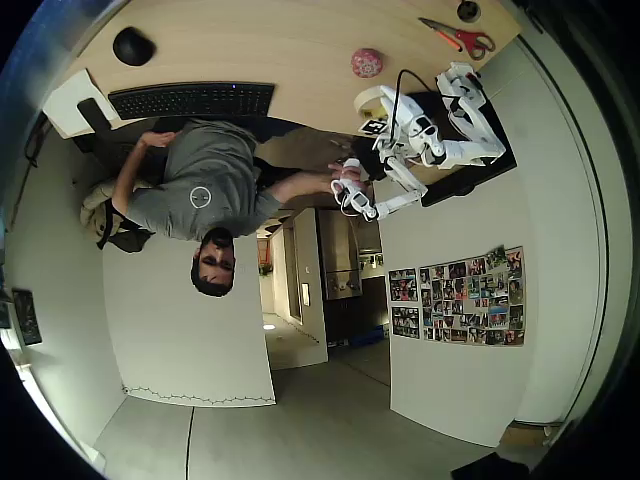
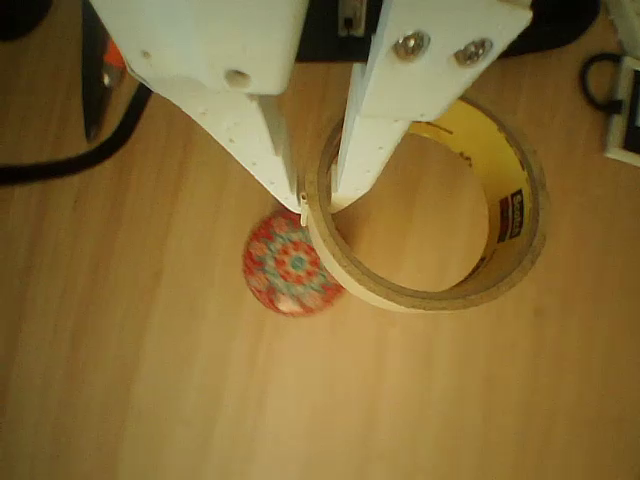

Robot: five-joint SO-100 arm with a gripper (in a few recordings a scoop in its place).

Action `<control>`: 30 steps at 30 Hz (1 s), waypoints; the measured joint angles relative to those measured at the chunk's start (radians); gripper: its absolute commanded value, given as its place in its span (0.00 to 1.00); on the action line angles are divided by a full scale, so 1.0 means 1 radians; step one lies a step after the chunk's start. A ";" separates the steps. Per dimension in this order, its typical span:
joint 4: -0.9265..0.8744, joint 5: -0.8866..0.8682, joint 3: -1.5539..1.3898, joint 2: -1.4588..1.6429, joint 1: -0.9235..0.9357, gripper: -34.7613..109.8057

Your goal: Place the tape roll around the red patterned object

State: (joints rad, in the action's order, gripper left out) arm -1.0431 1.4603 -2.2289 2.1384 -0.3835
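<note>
Wrist view shows my white two-finger gripper (image 2: 318, 195) pinching the cream cardboard-cored tape roll's (image 2: 430, 290) wall, hole right of the red patterned dome (image 2: 288, 265), so I'd shift left before releasing.

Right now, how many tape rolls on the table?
1. The tape roll hangs pinched by its wall in the gripper, just right of the red patterned ball in the wrist view. Others could be hidden.

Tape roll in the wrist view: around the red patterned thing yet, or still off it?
Still off. The pale cream tape roll is clamped by the tool; the red patterned domed object sits outside its rim, lower left.
</note>
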 measured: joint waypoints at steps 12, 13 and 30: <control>0.015 -0.006 0.077 -0.129 0.221 0.24; 0.023 -0.012 0.084 -0.155 0.222 0.24; 0.075 -0.075 0.144 -0.311 0.186 0.38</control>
State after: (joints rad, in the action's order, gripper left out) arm -0.9679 1.3852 -2.0847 1.8270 -0.1979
